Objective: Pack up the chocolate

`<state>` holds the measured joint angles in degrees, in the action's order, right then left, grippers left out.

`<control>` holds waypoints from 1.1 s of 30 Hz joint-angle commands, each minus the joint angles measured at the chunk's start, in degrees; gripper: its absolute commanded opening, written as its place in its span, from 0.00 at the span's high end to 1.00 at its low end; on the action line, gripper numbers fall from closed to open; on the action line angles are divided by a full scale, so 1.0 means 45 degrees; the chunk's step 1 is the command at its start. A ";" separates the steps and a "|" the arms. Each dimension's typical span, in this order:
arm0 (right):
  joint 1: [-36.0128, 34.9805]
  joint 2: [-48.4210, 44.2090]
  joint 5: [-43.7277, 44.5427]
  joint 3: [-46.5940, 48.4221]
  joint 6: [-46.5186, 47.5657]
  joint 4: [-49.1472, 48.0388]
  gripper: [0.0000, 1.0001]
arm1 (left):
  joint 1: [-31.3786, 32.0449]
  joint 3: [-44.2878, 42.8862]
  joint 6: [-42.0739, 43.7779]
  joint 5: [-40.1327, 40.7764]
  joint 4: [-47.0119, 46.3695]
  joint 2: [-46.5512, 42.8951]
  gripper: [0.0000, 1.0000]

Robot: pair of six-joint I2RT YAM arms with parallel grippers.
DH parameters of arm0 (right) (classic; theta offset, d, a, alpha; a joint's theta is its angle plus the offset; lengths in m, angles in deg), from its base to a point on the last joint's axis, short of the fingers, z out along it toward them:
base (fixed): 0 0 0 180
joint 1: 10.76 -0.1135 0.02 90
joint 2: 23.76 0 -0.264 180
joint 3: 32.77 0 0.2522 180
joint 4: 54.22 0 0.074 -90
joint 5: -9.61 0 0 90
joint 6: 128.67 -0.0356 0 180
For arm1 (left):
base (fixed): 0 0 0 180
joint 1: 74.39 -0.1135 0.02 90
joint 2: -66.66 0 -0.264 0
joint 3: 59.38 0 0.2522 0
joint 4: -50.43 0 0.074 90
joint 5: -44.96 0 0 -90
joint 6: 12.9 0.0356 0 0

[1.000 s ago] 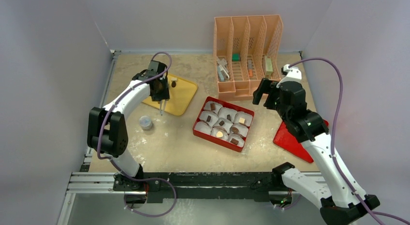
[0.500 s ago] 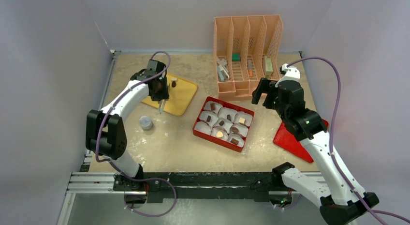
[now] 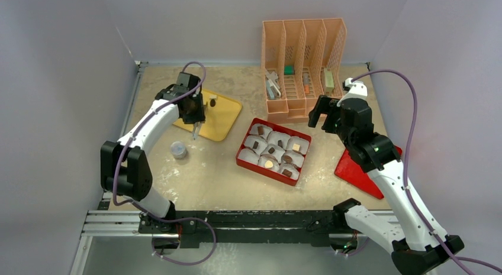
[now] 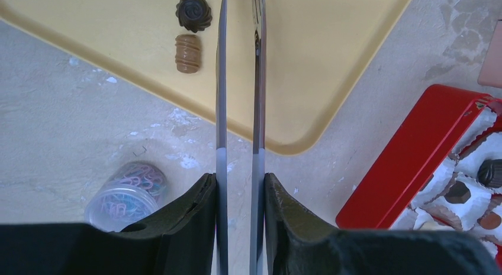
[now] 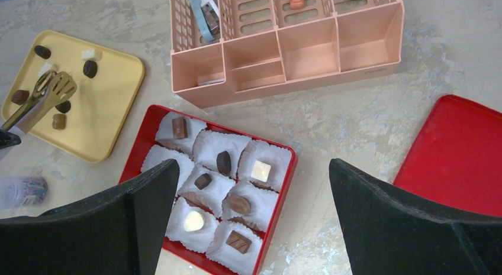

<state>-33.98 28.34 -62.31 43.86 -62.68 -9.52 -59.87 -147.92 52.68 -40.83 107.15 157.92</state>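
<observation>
Clamped tongs [image 4: 221,162] in left pincer [image 4: 240,186], tips over yellow tray [image 4: 331,62] at 10 o'clock of red box [image 5: 137,146]. Held right pincer [image 5: 253,165] spread wide and empty above table [image 5: 355,121], at 2 o'clock of box. Counted seven chocolates [image 5: 223,161] in paper cups [image 5: 204,148] inside box; several more loose on tray. Could not tell whether tongs gripped one.

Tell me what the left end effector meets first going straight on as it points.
Likely the yellow tray: the tongs in the left end effector aim at its bare surface beside the chocolates; height unclear.
</observation>
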 commanded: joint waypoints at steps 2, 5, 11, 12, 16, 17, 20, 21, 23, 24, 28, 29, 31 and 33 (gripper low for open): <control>0.0042 -0.0005 -0.0098 0.0133 -0.0019 -0.0343 0.01 | -0.0083 -0.0824 0.0171 -0.0543 0.0376 -0.1180 1.00; 0.0033 0.0068 -0.0119 0.0164 -0.0024 -0.0386 0.01 | -0.0082 -0.0985 0.0256 -0.0853 0.0727 -0.1511 1.00; 0.0043 0.0236 -0.0130 0.0356 0.0042 -0.0411 0.01 | -0.0054 -0.1012 0.0353 -0.1481 0.1113 -0.2283 1.00; 0.0043 0.0256 -0.0118 0.0381 0.0043 -0.0423 0.01 | -0.0027 -0.1063 0.0399 -0.1638 0.1224 -0.2374 1.00; 0.0031 0.0346 -0.0101 0.0476 0.0072 -0.0430 0.01 | 0.0327 -0.1209 0.0700 -0.2387 0.1526 -0.2763 1.00; 0.0030 0.0355 -0.0097 0.0491 0.0063 -0.0436 0.01 | 0.0461 -0.1193 0.0745 -0.2574 0.1518 -0.2896 1.00; 0.0029 0.0413 -0.0166 0.0518 0.0043 -0.0449 0.01 | 0.0794 -0.1159 0.0779 -0.2981 0.1516 -0.3224 1.00; 0.0039 0.0425 -0.0171 0.0520 0.0043 -0.0454 0.01 | 0.0923 -0.1187 0.0779 -0.3029 0.1577 -0.3290 1.00; 0.0043 0.0416 -0.0190 0.0521 0.0028 -0.0450 0.01 | 0.1294 -0.1251 0.0859 -0.2987 0.1792 -0.3326 1.00; 0.0037 0.0411 -0.0164 0.0504 0.0024 -0.0464 0.01 | 0.1652 -0.1340 0.0916 -0.2719 0.1968 -0.3301 1.00; 0.0030 0.0434 -0.0195 0.0491 0.0004 -0.0479 0.01 | 0.2716 -0.1536 0.1086 -0.2122 0.2671 -0.3116 1.00; 0.0039 0.0435 -0.0211 0.0483 -0.0004 -0.0487 0.01 | 0.2813 -0.1520 0.1091 -0.2292 0.2733 -0.3128 1.00; 0.0042 0.0464 -0.0235 0.0465 -0.0016 -0.0507 0.01 | 0.2927 -0.1468 0.1107 -0.2700 0.2758 -0.3211 1.00; 0.0034 0.0473 -0.0250 0.0455 -0.0045 -0.0509 0.01 | 0.2991 -0.1398 0.1162 -0.3272 0.2730 -0.3333 1.00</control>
<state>-33.98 30.37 -63.36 43.89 -62.68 -9.96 -46.76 -151.92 56.44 -52.05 119.79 144.96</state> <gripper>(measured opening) 0.987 0.301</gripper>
